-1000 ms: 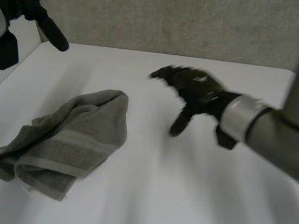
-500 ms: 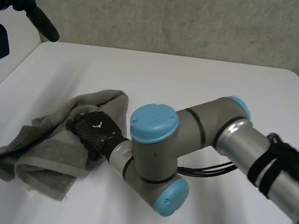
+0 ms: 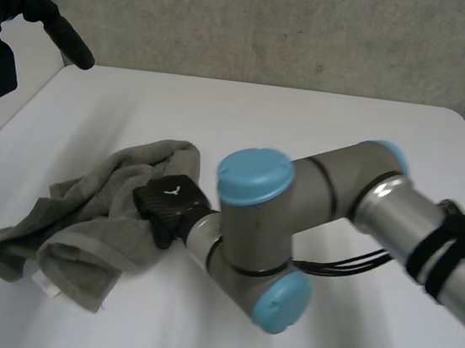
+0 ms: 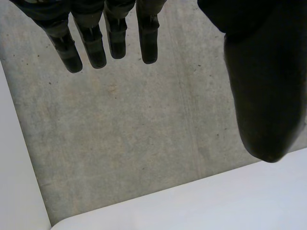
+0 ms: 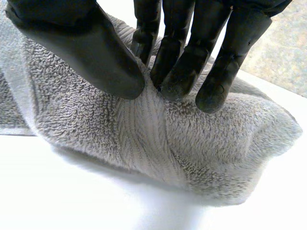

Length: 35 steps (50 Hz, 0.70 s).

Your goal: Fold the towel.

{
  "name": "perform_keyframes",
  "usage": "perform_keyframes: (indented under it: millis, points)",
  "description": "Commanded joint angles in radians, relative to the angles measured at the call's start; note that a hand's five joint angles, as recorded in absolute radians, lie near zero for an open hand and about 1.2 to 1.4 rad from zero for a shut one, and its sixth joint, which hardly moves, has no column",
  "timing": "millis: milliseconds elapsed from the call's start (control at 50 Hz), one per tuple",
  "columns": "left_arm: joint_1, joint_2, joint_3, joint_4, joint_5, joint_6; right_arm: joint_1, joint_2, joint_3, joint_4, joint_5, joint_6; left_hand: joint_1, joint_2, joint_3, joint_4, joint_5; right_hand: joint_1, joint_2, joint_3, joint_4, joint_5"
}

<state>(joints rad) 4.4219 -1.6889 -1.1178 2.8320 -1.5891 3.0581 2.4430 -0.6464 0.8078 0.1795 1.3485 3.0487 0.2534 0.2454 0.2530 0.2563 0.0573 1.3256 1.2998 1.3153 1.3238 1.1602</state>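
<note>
A grey towel (image 3: 100, 213) lies crumpled on the left half of the white table (image 3: 322, 134). My right hand (image 3: 168, 203) rests on the towel's right edge. In the right wrist view its fingers (image 5: 192, 57) and thumb pinch a ridge of the towel (image 5: 144, 129) between them. My left hand (image 3: 53, 12) hangs high above the table's far left corner, away from the towel. In the left wrist view its fingers (image 4: 110, 33) are straight and spread with nothing between them and the thumb.
My right arm (image 3: 330, 211) stretches across the table's middle from the right. A grey concrete wall (image 3: 301, 30) runs behind the table. The table's far edge (image 4: 192, 191) appears under my left hand in the left wrist view.
My right hand swung from mid-air over the table's middle down onto the towel, and its fingers closed on a fold of it. The towel's near edge has shifted. My left hand stayed.
</note>
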Motion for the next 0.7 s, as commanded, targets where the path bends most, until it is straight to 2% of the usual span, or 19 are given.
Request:
perform_keyframes:
  millis: [20,100,140,200,260,300,340,360,400,480,580,680,700]
  points:
    - [-0.01,-0.002,-0.013,0.017,0.001,0.002,-0.14,-0.224,0.253,-0.017,-0.083,-0.007,-0.069,-0.061,-0.069,-0.072,-0.048,0.071,0.096,0.081,0.072,0.062]
    - [-0.019,-0.009,-0.039,0.023,0.005,0.008,-0.223,-0.317,0.353,-0.025,-0.117,-0.015,-0.069,-0.061,-0.069,-0.072,-0.048,0.071,0.096,0.081,0.072,0.062]
    - [-0.035,-0.012,-0.051,0.027,0.005,0.013,-0.323,-0.402,0.454,-0.032,-0.146,-0.022,-0.069,-0.061,-0.069,-0.072,-0.048,0.071,0.096,0.081,0.072,0.062]
    - [-0.056,-0.023,-0.07,0.033,0.005,0.016,-0.369,-0.433,0.499,-0.04,-0.158,-0.034,-0.069,-0.061,-0.069,-0.072,-0.048,0.071,0.096,0.081,0.072,0.062]
    - [-0.093,-0.066,-0.102,0.043,0.006,0.025,-0.485,-0.501,0.594,-0.046,-0.169,-0.097,-0.069,-0.061,-0.069,-0.072,-0.048,0.071,0.096,0.081,0.072,0.062]
    - [-0.108,-0.09,-0.112,0.046,0.012,0.039,-0.516,-0.512,0.616,-0.048,-0.164,-0.119,-0.069,-0.061,-0.069,-0.072,-0.048,0.071,0.096,0.081,0.072,0.062]
    - [-0.127,-0.118,-0.128,0.046,0.026,0.064,-0.55,-0.521,0.642,-0.049,-0.163,-0.142,-0.069,-0.061,-0.069,-0.072,-0.048,0.071,0.096,0.081,0.072,0.062]
    - [-0.149,-0.155,-0.155,0.043,0.053,0.111,-0.55,-0.521,0.642,-0.049,-0.163,-0.142,-0.069,-0.061,-0.069,-0.072,-0.048,0.071,0.096,0.081,0.072,0.062]
    - [-0.162,-0.184,-0.181,0.041,0.075,0.151,-0.626,-0.541,0.686,-0.06,-0.157,-0.204,-0.069,-0.061,-0.069,-0.072,-0.048,0.071,0.096,0.081,0.072,0.062]
    - [-0.168,-0.219,-0.266,0.043,0.122,0.215,-0.682,-0.545,0.714,-0.074,-0.157,-0.246,-0.069,-0.061,-0.069,-0.072,-0.048,0.071,0.096,0.081,0.072,0.062]
    - [-0.186,-0.229,-0.339,0.061,0.141,0.232,-0.737,-0.526,0.725,-0.112,-0.132,-0.3,-0.069,-0.061,-0.069,-0.072,-0.048,0.071,0.096,0.081,0.072,0.062]
    - [-0.197,-0.232,-0.382,0.11,0.141,0.234,-0.8,-0.483,0.708,-0.193,-0.007,-0.353,-0.072,-0.064,-0.072,-0.075,-0.051,0.025,0.051,0.035,0.027,0.016]
    - [-0.197,-0.232,-0.398,0.134,0.141,0.234,-0.8,-0.483,0.708,-0.193,-0.006,-0.354,-0.069,-0.061,-0.069,-0.072,-0.048,0.025,0.05,0.035,0.027,0.016]
